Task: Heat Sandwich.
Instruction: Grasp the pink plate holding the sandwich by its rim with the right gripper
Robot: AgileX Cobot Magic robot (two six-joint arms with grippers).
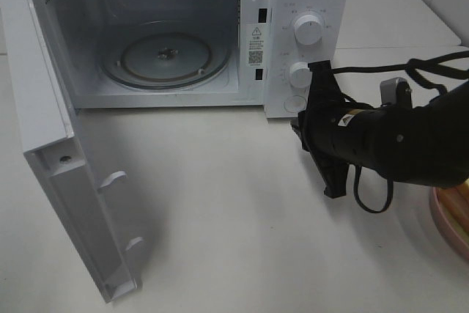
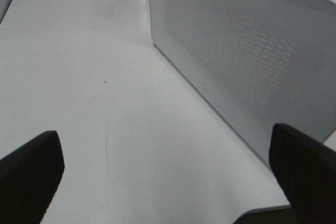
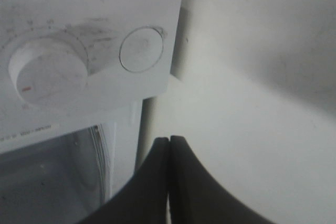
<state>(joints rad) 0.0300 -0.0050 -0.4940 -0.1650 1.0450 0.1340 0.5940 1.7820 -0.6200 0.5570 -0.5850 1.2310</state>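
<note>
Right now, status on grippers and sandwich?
Left gripper open, empty, beside microwave. Right gripper shut, empty, at control panel. Sandwich partly in view on the plate, at right edge. Door open, turntable bare.

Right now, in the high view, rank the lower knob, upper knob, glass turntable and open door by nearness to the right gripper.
From the right gripper, shut by the control panel:
1. Lower knob, on the panel right by it.
2. Upper knob, higher on the panel.
3. Glass turntable, inside the cavity.
4. Open door, far left.
</note>
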